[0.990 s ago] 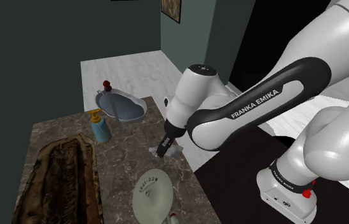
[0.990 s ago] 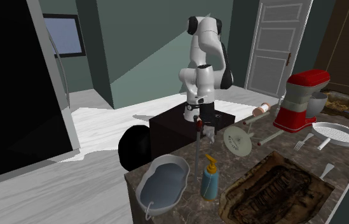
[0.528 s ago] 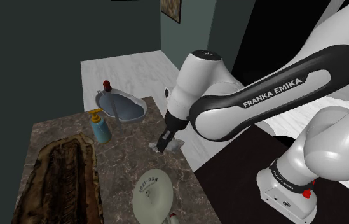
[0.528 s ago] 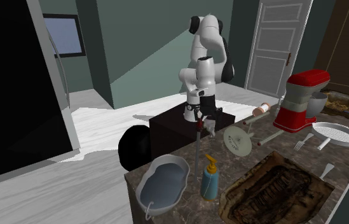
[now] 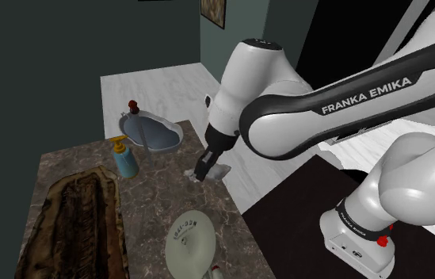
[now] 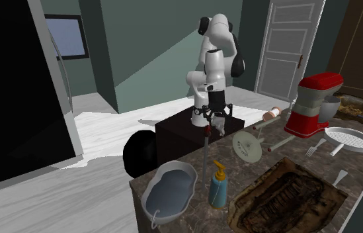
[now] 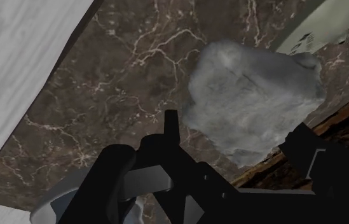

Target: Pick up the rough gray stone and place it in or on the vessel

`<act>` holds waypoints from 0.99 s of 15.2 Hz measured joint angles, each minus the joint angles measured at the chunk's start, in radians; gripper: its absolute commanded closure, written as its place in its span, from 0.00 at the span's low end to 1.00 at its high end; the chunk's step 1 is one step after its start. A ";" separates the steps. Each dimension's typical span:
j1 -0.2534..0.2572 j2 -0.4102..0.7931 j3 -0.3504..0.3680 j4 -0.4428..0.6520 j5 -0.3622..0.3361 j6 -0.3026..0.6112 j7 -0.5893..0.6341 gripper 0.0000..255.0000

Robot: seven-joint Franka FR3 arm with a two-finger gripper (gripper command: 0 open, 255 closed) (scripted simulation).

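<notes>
A rough gray stone (image 7: 249, 95) sits clasped between my black fingers (image 7: 171, 130), and my gripper (image 7: 238, 137) is shut on it. In the shoulder view the gripper (image 5: 205, 168) hangs a little above the dark marble counter (image 5: 156, 194) near its right edge, with the pale stone (image 5: 216, 172) in it. The vessel (image 5: 154, 132), a gray-blue basin, rests at the counter's far end, beyond the gripper and to its left. From the second exterior view the gripper (image 6: 214, 126) and stone (image 6: 219, 130) are well behind the vessel (image 6: 170, 188).
A blue soap dispenser (image 5: 125, 160) stands beside the vessel. A thin post with a red knob (image 5: 133, 105) rises at the vessel's near side. A long dark brown tray (image 5: 73, 226) and a pale round plate (image 5: 190, 246) lie nearer. A red stand mixer (image 6: 312, 102) and a pan (image 6: 350, 139) stand farther along.
The gripper has risen from the counter with the stone in it, and the arm's elbow has swung upward. Nothing else on the counter has moved.
</notes>
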 measured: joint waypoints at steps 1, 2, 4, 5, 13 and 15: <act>0.001 -0.013 -0.003 0.007 -0.001 -0.019 0.004 1.00; 0.000 -0.018 -0.005 0.013 -0.004 -0.031 0.006 1.00; -0.023 0.020 -0.011 0.053 -0.028 -0.035 -0.001 1.00; -0.038 0.050 -0.012 0.076 -0.044 -0.030 -0.003 1.00; -0.143 0.339 -0.026 0.359 -0.234 -0.049 0.019 1.00; -0.150 0.411 -0.031 0.435 -0.283 -0.061 0.037 1.00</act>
